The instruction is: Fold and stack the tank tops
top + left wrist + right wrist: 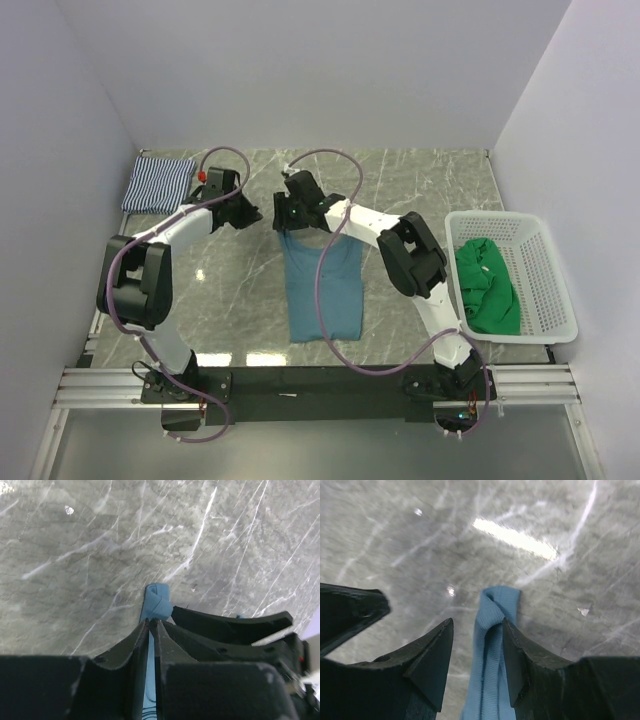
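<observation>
Teal tank top (322,290) lies flat on the table (420,180), body trailing back from the right gripper toward the arm bases, strap end just under the fingertips.

- Left gripper (151,622): jaws pressed together on nothing, clear of the strap (157,602). The rolled loop shows beyond the tips.
- Right gripper (478,621): jaws spread, straddling the left strap (495,630). Fabric sits between the fingers, brushing one at most, not pinched.
- The two grippers sit close side by side.
- Striped tank top (158,183): folded, well off to the left gripper's outer side, at the far corner.
- Green tank top (487,285): heaped in the basket (510,218), well to the right of the right gripper.

Handling, as judged: thin ribbed knit, light, limp, no stiffness. It should drape and stretch if pulled by one point, and slide easily on the polished stone. Best holds are the strap loops or hem corners, taken as a pair so the edge stays straight.
</observation>
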{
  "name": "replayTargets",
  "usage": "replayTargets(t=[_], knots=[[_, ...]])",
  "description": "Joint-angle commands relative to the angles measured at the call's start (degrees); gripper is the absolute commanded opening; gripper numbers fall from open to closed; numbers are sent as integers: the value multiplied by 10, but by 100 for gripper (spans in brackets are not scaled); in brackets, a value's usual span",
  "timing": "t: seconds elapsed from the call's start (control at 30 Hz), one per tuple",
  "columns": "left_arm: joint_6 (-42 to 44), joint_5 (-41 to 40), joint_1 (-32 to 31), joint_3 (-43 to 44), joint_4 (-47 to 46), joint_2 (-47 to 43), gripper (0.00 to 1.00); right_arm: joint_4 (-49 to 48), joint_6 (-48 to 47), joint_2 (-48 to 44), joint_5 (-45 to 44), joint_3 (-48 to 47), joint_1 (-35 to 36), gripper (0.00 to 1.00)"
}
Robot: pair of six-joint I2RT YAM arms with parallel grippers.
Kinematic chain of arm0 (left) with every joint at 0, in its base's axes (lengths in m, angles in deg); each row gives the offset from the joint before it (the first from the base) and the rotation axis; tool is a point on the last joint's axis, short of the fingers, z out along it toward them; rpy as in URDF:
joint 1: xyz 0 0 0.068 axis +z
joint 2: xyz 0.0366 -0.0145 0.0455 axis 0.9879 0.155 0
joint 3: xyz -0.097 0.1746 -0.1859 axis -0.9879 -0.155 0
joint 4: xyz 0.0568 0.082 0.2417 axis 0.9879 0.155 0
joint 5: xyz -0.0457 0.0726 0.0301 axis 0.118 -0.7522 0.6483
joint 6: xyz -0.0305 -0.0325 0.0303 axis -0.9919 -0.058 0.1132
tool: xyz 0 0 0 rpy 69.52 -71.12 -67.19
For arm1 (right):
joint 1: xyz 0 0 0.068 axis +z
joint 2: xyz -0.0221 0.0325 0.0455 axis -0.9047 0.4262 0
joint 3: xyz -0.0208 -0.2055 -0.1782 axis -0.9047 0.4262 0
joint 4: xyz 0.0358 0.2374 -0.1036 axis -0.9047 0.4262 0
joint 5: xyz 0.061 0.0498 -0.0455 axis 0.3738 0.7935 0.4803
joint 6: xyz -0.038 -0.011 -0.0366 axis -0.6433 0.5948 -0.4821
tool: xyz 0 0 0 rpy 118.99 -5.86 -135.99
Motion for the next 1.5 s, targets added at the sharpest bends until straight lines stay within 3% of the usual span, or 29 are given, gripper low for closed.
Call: replayTargets(t=[0.0, 0.33, 0.63, 0.73, 0.93, 1.23, 1.47], knots=[[1, 10, -2, -7, -26, -35, 15, 14, -16, 6, -24, -30, 4, 51], [4, 16, -1, -25, -32, -37, 13, 20, -22, 17, -32, -34, 9, 50], [5, 24, -2, -33, -38, -33, 12, 41, -20, 41, -22, -70, 9, 43], [7, 29, -2, -32, -40, -32, 12, 40, -15, 44, -22, -70, 9, 34], [7, 34, -8, -43, -49, -29, 11, 20, 2, 15, -53, -27, 8, 1], [4, 36, -21, -59, -65, -21, 10, -31, 21, -94, -173, 78, 9, 0], [4, 38, -41, -68, -73, -11, 10, -33, 19, -96, -198, 84, 3, 0]])
